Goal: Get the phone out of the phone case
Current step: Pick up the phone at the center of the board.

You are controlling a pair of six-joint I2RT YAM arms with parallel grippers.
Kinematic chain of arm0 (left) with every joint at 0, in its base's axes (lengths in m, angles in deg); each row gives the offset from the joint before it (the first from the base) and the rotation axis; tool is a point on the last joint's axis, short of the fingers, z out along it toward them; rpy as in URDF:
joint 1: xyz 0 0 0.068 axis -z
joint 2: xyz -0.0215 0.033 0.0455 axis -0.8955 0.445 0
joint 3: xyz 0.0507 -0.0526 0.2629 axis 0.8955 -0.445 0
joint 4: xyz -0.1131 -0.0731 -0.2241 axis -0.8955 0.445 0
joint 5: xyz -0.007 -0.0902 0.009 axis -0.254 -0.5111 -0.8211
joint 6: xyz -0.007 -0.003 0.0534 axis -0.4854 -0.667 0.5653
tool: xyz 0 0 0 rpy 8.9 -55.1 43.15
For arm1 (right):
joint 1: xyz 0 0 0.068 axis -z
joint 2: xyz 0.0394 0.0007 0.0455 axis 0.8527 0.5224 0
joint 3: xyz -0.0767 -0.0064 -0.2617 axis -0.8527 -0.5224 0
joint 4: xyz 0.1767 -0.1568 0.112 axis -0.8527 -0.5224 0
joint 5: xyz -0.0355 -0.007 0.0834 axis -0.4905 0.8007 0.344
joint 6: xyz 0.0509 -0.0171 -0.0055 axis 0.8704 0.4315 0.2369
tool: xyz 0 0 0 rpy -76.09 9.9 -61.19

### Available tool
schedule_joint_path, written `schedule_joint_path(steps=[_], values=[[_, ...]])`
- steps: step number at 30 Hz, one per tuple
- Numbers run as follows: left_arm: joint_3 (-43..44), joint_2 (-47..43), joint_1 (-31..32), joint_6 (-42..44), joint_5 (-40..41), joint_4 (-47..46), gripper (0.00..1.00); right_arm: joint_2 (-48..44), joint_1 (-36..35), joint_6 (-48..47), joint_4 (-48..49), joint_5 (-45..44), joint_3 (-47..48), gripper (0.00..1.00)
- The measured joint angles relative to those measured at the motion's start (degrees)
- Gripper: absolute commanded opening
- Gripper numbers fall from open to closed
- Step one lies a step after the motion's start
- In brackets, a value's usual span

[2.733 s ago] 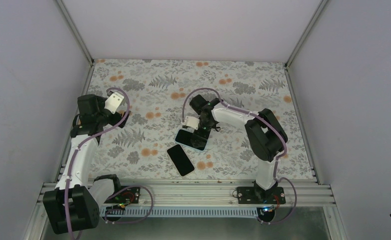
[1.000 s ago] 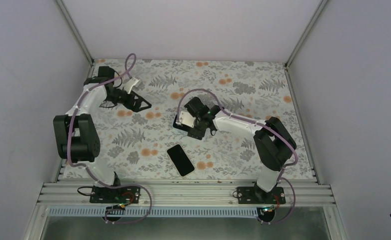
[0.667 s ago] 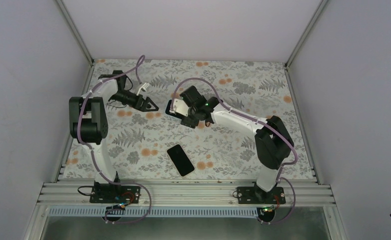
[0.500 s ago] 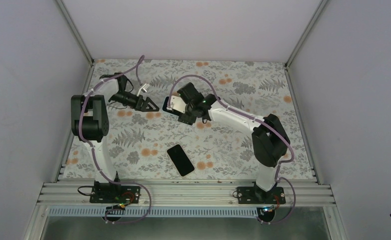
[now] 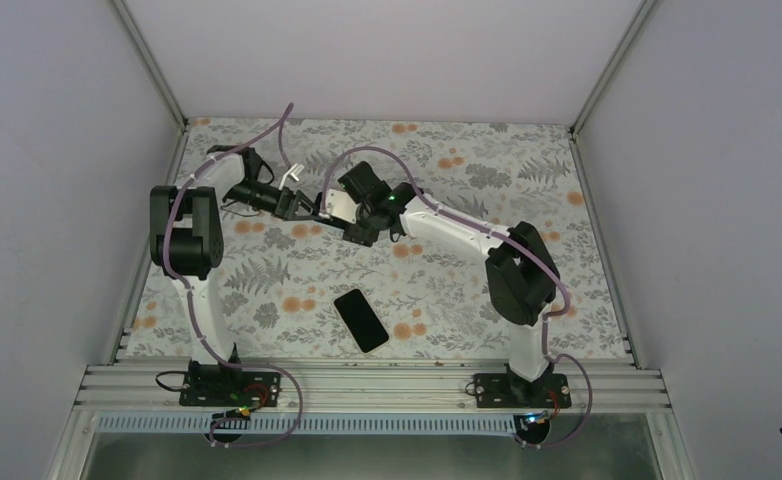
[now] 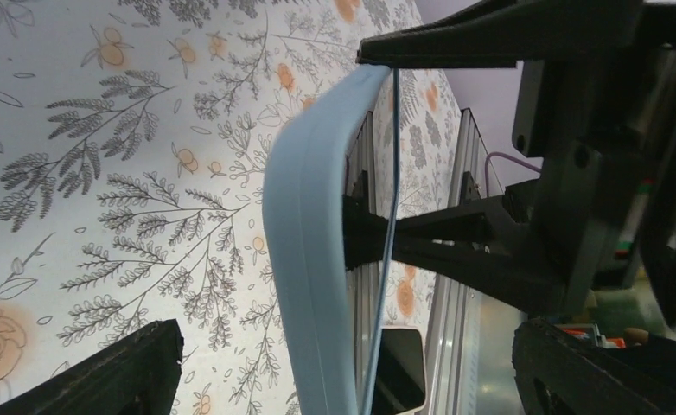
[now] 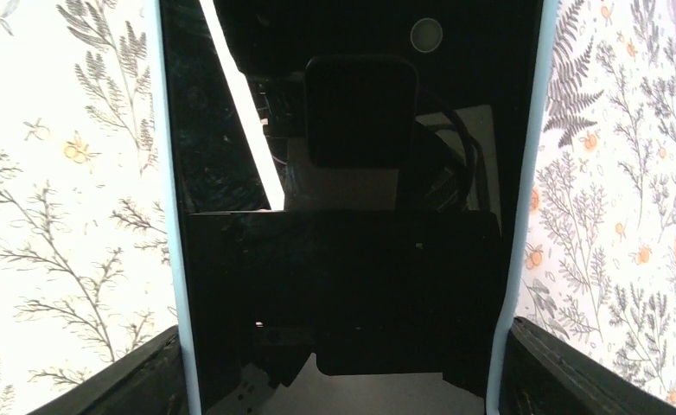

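My right gripper [image 5: 335,216] is shut on the phone case [image 7: 175,216], a light-blue shell, and holds it above the mat at the back left. The phone [image 7: 352,259] sits inside it, its glossy black screen facing the right wrist camera, which shows the right gripper [image 7: 343,385] with its fingers pressed on the case's two long sides. My left gripper [image 5: 297,205] is open. In the left wrist view the left gripper [image 6: 347,372] straddles the free end of the case [image 6: 309,259], seen edge-on, with its fingers wide apart and not touching it.
A black-screened phone [image 5: 360,320] with a pale rim lies flat on the floral mat [image 5: 267,280] near the front middle; it also shows in the left wrist view [image 6: 399,367]. Grey walls close in the mat at the back and sides. A metal rail [image 5: 367,380] runs along the near edge.
My right gripper lifted the cased phone off the mat and carried it back and left. My left arm swung to the back, and its open gripper moved right to meet the case's end.
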Motion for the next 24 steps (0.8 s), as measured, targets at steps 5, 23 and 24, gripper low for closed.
schedule_joint_path(steps=[5, 23, 24], values=[[1.1, 1.9, 0.9, 1.0, -0.6, 1.1, 0.68, 0.3, -1.7, 0.0, -0.9, 0.1, 0.5, 0.50], [2.2, 2.3, 1.3, 4.7, -3.1, 5.5, 0.02, 0.3, -3.1, -0.2, -2.1, 0.2, 0.7, 1.00], [2.1, 1.9, 1.8, 5.2, -2.2, 5.3, 0.02, 0.1, -2.8, -0.3, -2.7, 1.0, 0.7, 1.00]])
